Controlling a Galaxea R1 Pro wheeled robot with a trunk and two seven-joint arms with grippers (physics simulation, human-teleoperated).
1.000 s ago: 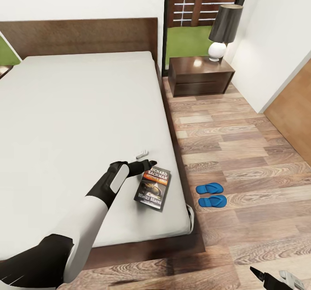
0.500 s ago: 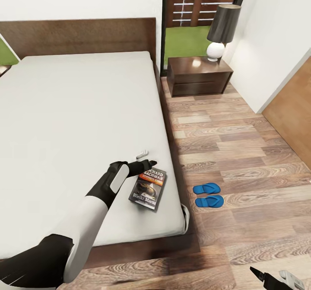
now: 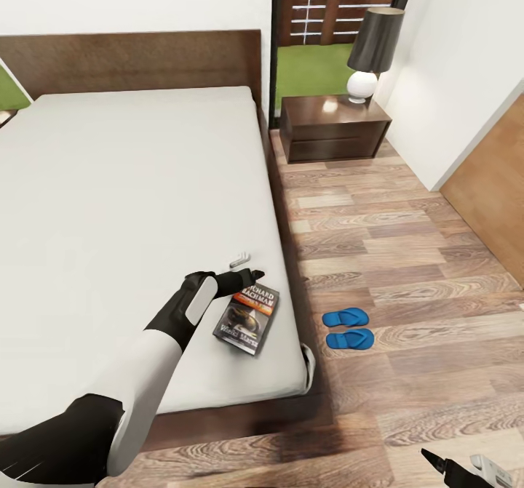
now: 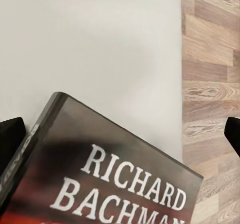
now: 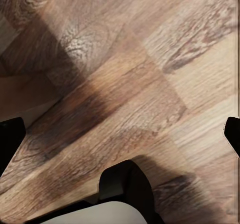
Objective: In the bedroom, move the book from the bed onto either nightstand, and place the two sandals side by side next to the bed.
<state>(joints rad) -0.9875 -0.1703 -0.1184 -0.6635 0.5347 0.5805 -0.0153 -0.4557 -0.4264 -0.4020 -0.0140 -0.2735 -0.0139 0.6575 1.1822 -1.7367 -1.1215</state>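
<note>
The book (image 3: 247, 317) lies flat on the grey mattress of the bed (image 3: 131, 182), close to its near corner by the floor side. The left gripper (image 3: 245, 271) hovers at the book's top edge with its jaws spread wide; in the left wrist view the dark fingertips (image 4: 10, 139) sit far apart above the cover. Two blue sandals (image 3: 348, 329) lie side by side on the wood floor (image 3: 407, 255) near the bed. A nightstand (image 3: 334, 129) with a lamp (image 3: 371, 52) stands beside the headboard. The right gripper (image 3: 455, 470) hangs low over the floor, jaws open.
</note>
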